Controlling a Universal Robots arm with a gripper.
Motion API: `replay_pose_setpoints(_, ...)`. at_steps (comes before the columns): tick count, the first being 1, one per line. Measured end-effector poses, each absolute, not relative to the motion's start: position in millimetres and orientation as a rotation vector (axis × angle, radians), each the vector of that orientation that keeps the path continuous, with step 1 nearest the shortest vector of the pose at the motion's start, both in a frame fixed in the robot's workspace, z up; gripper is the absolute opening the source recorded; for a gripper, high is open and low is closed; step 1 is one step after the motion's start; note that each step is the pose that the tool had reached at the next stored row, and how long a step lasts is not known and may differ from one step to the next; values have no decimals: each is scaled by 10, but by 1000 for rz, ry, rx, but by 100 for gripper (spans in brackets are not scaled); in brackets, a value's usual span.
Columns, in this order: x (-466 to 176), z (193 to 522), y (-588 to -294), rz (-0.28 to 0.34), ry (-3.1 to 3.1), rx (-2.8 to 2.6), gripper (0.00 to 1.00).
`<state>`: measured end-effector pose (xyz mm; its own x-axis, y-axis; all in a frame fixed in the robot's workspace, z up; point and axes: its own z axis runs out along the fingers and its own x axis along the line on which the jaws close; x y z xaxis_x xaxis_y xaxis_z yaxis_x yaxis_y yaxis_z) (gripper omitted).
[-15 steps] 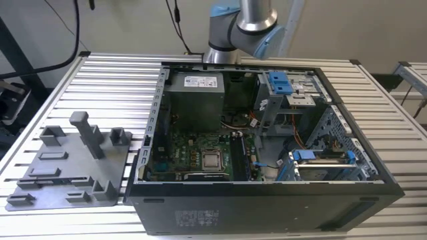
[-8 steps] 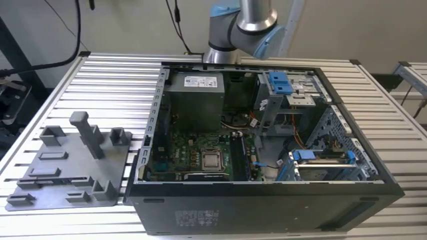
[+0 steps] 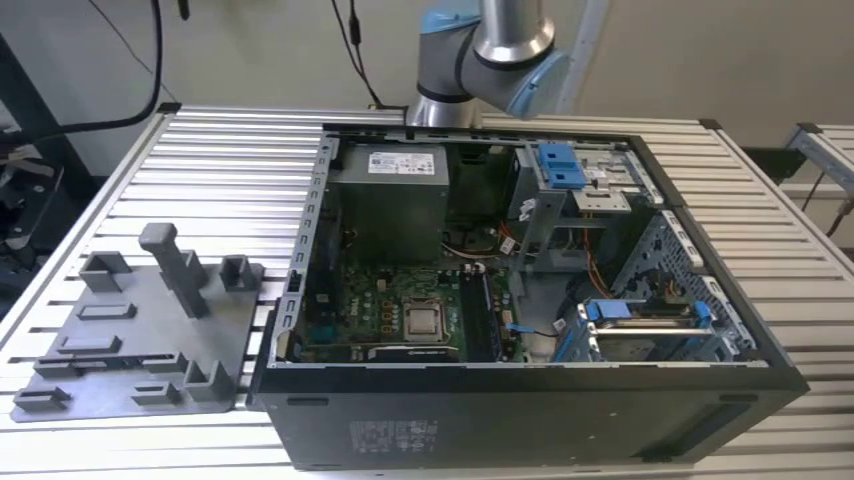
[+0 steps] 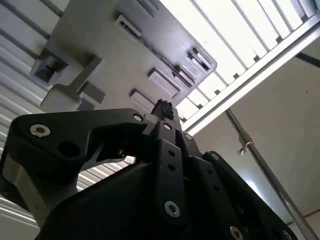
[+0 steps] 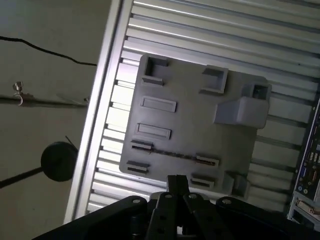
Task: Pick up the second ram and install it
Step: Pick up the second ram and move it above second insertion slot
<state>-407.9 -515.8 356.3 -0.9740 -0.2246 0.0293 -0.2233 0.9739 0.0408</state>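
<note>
Approach step, I'd judge: in the first wrist view the end effector [image 5: 177, 182] is hovering above the grey holder plate [image 5: 200, 120], clenched shut and holding nothing. The second ram [image 5: 172, 153] is sitting on edge in a slot on that plate, not yet grasped. Grasping prob. calls for opening up, then aligning w/ the stick's length.
</note>
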Motion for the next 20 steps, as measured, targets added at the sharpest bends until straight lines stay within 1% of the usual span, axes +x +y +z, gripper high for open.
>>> replay_pose_setpoints(20, -4079, 3562, -5157, -47, -2976, 874, 11)
